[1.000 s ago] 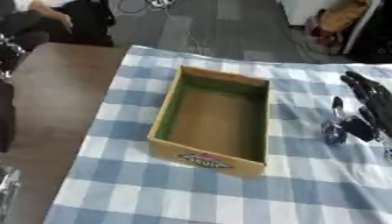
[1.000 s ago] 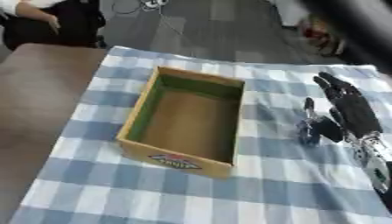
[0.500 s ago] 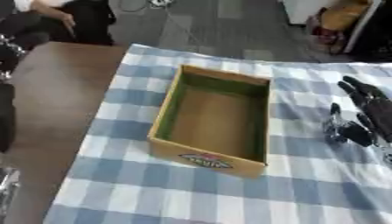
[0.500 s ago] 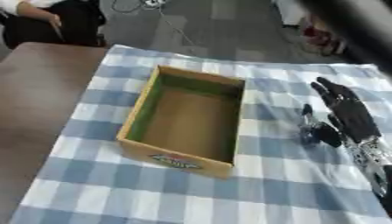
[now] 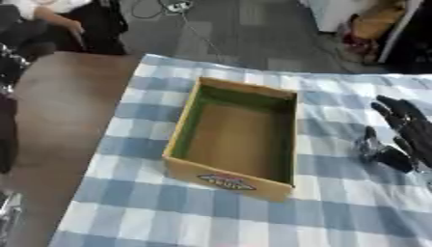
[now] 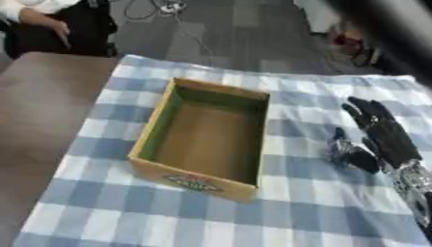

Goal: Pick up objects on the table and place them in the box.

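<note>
A cardboard box with green inner walls stands open on the blue-and-white checked cloth; only its brown floor shows inside. To its right is my black right hand, fingers straight and pointing away from me. The dark, partly shiny thumb stands apart from the fingers. The hand is open and holds nothing. My left hand shows only in part, at the left edge of the left eye view.
The cloth ends at the left on bare brown table. Part of my left hand, dark with a bit of metal, shows at the left edge. Beyond the table is grey floor with cables.
My right hand has moved down slightly. The box has stayed in place.
</note>
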Available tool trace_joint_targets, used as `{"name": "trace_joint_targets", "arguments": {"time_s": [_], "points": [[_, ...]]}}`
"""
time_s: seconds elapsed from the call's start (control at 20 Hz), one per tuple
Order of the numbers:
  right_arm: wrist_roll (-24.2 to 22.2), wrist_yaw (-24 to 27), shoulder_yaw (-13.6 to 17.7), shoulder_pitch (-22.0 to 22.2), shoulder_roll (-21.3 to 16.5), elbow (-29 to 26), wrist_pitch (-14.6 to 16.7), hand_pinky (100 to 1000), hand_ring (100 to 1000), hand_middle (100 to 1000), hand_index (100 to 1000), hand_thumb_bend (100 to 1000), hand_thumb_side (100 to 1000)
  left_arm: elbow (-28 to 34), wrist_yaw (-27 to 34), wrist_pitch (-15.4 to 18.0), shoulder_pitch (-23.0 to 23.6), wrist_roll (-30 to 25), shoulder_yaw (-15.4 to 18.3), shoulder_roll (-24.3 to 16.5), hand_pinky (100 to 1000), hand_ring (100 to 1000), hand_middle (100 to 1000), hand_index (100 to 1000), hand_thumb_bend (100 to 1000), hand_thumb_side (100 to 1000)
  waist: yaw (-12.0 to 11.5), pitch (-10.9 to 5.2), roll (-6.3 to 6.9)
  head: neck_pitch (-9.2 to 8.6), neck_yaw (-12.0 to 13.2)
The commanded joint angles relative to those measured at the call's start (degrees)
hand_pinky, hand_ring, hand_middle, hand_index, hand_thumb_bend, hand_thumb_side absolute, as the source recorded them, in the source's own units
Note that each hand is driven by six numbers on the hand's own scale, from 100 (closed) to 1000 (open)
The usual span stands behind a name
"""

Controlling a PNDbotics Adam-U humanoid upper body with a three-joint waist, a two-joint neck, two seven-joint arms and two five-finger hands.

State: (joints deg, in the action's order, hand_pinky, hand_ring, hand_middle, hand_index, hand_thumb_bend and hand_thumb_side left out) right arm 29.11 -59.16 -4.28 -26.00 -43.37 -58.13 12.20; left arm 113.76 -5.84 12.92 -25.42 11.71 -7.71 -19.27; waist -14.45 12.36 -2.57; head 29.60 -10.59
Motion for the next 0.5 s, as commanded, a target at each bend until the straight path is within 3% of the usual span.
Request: {"name": "trace_joint_targets", "arguments": {"time_s": [0.05, 0.35, 0.5], "points": [[-0.7, -0.1, 0.5, -0.1, -1.7, 0.0, 0.5, 1000, 975, 1000, 1000, 100, 1000, 0.8, -0.1, 0.2, -0.9, 0.1, 0.2, -0.6, 791, 837, 1000, 889, 224, 943, 0.1, -0.77, 0.14, -1.69, 0.4], [-1.8, 1.3, 0.4, 0.5, -1.3, -0.5, 1.7, 985, 956, 991, 1000, 100, 1000, 0.8, -0.2, 0.3, -1.0, 0.1, 0.2, -0.5, 792, 836, 1000, 889, 225, 941, -0.1, -0.91, 0.02, -1.34, 0.6], [-1.7, 5.6, 0.0, 2.0, -1.2, -3.3, 2.0, 953, 942, 975, 1000, 100, 1000, 0.8, -0.2, 0.3, -1.0, 0.1, 0.2, -0.5, 792, 836, 1000, 888, 225, 941, -0.1, -0.97, -0.1, -1.2, 0.9]]}}
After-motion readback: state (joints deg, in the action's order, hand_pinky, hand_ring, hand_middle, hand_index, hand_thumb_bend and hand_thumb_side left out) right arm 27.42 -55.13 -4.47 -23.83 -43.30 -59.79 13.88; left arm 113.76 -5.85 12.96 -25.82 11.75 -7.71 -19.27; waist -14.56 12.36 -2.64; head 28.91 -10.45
